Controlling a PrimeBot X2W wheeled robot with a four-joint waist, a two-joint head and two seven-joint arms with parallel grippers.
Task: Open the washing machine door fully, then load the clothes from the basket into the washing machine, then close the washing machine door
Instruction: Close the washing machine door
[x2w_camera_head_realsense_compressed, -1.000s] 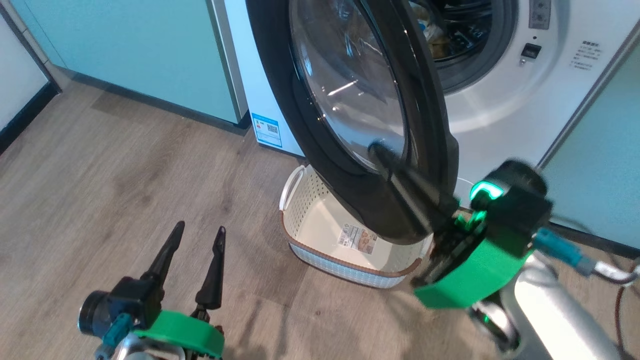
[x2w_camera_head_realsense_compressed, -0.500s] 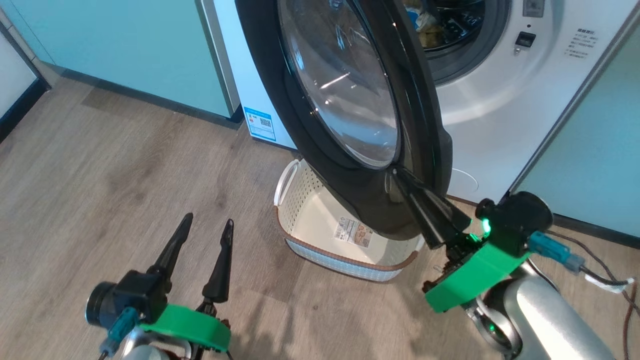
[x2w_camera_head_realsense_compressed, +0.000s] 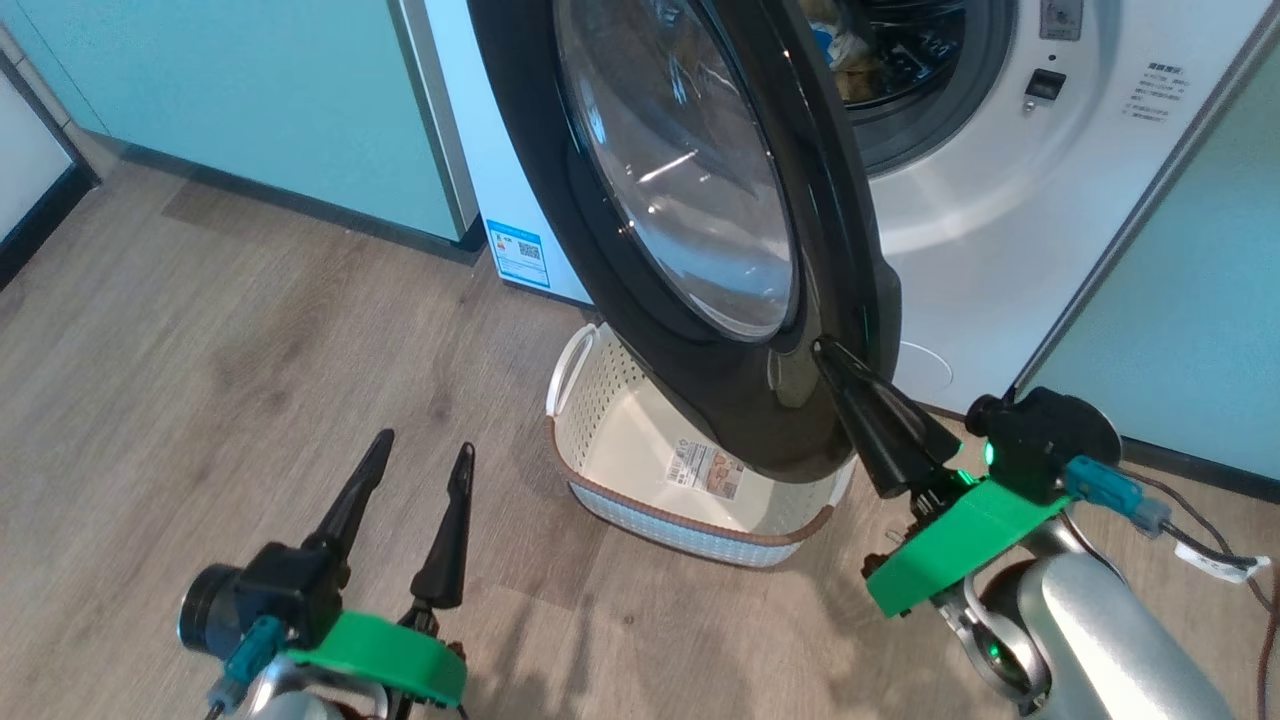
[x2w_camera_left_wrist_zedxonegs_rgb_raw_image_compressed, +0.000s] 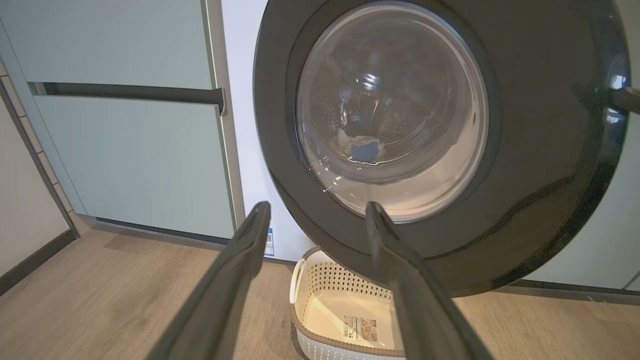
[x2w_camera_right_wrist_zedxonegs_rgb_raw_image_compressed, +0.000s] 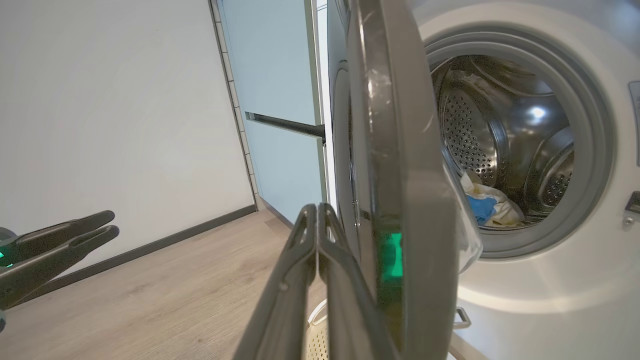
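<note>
Nearest, the left gripper (x2w_camera_head_realsense_compressed: 426, 442) hangs over the wood floor (x2w_camera_head_realsense_compressed: 200, 330) with its two fingers spread wide and nothing between them. The right gripper (x2w_camera_head_realsense_compressed: 825, 348) has its fingers pinched together, empty, with the tip against the outer face of the washing machine door (x2w_camera_head_realsense_compressed: 640, 330), about halfway up. Just ahead of the left jaws, under the swung-out door, sits the basket (x2w_camera_head_realsense_compressed: 600, 390), its label (x2w_camera_head_realsense_compressed: 705, 470) showing. Farther on, past the right jaws, the clothes (x2w_camera_right_wrist_zedxonegs_rgb_raw_image_compressed: 492, 202), pale yellow with a blue piece, lie in the steel drum (x2w_camera_right_wrist_zedxonegs_rgb_raw_image_compressed: 465, 140) of the washing machine (x2w_camera_head_realsense_compressed: 1000, 230).
</note>
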